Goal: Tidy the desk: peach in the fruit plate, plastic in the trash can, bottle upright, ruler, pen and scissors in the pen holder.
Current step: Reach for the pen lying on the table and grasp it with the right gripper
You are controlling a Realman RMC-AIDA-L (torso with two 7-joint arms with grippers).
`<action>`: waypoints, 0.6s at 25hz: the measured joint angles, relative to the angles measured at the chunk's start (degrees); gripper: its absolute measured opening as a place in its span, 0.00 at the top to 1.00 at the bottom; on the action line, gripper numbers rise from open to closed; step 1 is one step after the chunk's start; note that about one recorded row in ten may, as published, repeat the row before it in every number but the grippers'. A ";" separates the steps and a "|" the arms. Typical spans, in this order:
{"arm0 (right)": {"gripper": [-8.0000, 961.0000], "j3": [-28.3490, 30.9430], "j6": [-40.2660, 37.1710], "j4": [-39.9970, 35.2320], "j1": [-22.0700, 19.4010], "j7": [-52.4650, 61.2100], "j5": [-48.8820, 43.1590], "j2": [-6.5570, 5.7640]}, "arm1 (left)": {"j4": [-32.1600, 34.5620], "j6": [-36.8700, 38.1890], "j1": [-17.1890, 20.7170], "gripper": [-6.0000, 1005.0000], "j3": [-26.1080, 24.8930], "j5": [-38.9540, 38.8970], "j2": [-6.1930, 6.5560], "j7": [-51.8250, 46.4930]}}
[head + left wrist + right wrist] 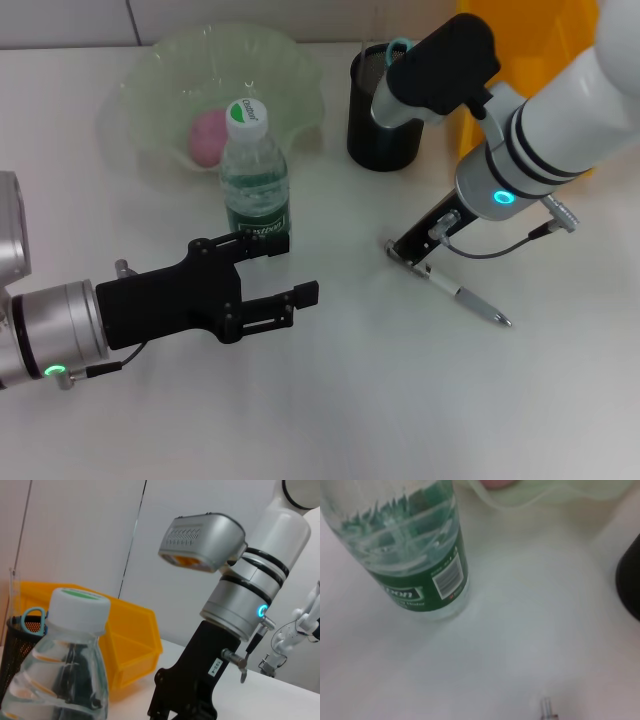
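Right gripper: reaching down to the desk, its tips touching the near end of the pen. I cannot tell if its fingers are open or closed.
Pen: lying flat on the white desk, running away from the right gripper's tips toward the robot's right.
Pen holder: standing just behind the right gripper, black mesh, with the blue scissors handle sticking out of it.
Bottle: standing up with its cap on, off to the left of the right gripper.
Left gripper: waiting just in front of the bottle, fingers spread apart, holding nothing.
Peach: sitting in the green fruit plate, behind the bottle.
Step now: I think the pen is being picked up.
Next move: the fingers are needing to pinch the thin pen tight, lift it, tip it up, and drop it in the pen holder.
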 joint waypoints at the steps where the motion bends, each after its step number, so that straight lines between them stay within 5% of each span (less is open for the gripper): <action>1: 0.86 0.12 -0.36 -1.69 -1.04 0.00 -0.08 -0.08 | 0.00 0.09 0.02 0.25 -0.03 -0.02 0.04 0.00; 6: 0.96 2.23 -2.65 -8.06 -5.31 -0.44 -0.21 -0.27 | 0.00 0.23 0.06 0.25 -0.08 -0.06 0.11 -0.01; 15: 0.93 2.51 -7.10 -9.53 -4.47 -0.75 -2.32 -0.35 | 0.00 0.30 -0.20 0.25 -0.08 -0.01 -0.02 0.00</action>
